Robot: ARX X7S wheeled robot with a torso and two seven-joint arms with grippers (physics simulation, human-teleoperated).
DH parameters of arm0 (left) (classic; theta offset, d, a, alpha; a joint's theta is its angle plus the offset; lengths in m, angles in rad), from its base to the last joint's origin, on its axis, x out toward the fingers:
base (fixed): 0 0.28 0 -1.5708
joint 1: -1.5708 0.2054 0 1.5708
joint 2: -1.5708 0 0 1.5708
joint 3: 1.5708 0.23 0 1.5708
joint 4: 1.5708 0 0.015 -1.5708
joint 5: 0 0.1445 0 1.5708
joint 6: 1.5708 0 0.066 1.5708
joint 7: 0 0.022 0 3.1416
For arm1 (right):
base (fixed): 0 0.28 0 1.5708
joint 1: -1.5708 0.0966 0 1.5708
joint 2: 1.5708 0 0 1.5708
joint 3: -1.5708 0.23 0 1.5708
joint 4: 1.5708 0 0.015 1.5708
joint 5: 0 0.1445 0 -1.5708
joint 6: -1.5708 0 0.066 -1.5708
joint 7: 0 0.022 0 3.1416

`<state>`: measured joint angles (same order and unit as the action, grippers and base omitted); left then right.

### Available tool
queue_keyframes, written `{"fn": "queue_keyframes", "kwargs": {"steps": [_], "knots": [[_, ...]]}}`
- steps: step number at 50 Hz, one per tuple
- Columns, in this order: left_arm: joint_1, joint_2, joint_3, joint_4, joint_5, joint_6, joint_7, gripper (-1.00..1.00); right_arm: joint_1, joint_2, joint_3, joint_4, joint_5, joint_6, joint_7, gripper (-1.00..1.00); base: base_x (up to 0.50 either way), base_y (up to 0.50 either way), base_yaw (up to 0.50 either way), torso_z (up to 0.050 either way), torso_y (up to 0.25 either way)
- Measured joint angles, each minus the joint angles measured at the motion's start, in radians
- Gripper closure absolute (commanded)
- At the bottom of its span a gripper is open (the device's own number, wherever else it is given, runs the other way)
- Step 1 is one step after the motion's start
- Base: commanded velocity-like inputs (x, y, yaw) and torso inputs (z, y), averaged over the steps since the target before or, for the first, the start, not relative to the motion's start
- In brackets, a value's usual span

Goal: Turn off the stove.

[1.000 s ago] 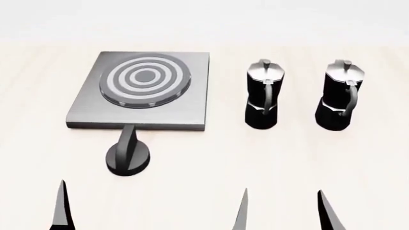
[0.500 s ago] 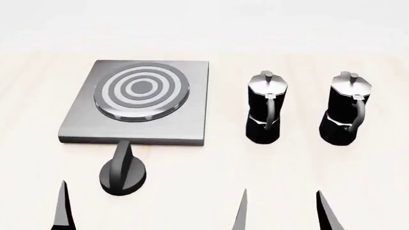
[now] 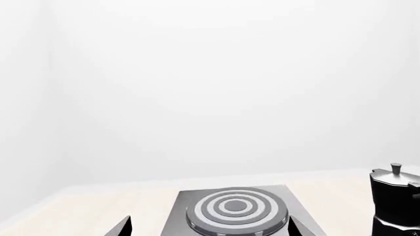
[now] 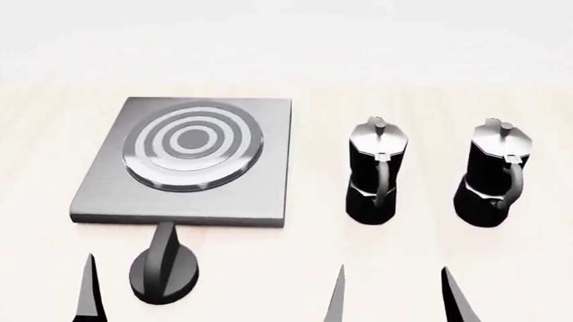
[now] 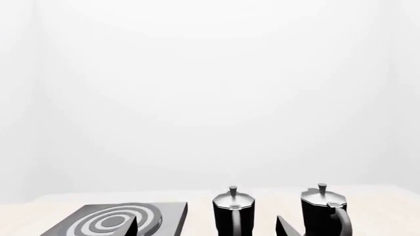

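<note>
Pale wooden table (image 4: 430, 268) carries the stove (image 4: 233, 194) at far left, its knob (image 4: 164, 272) at the near edge so you can reach it. Both grippers wait spread apart, empty: left gripper (image 3: 210, 230), right gripper (image 4: 394, 295).
</note>
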<state>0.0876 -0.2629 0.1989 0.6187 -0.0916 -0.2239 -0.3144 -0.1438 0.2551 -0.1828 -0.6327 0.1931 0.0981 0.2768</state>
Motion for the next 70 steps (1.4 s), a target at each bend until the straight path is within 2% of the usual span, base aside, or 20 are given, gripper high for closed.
{"fn": "queue_keyframes", "kwargs": {"steps": [46, 59, 70], "knots": [[-0.004, -0.032, 0.026, -0.004, -0.018, 0.007, -0.036, -1.0, 0.005, 0.029, -0.019, 0.008, 0.014, -0.012, 0.031, -1.0, 0.15, 0.0, 0.0, 0.0, 0.0], [-0.006, -0.039, 0.034, -0.007, -0.019, 0.006, -0.044, -1.0, 0.005, 0.037, -0.036, 0.013, 0.007, -0.015, 0.04, -1.0, 0.01, 0.0, 0.0, 0.0, 0.0], [-0.008, -0.044, 0.04, -0.01, -0.019, 0.003, -0.051, -1.0, 0.007, 0.044, -0.045, 0.015, 0.006, -0.015, 0.048, -1.0, 0.0, 0.0, 0.0, 0.0, -0.2]]}}
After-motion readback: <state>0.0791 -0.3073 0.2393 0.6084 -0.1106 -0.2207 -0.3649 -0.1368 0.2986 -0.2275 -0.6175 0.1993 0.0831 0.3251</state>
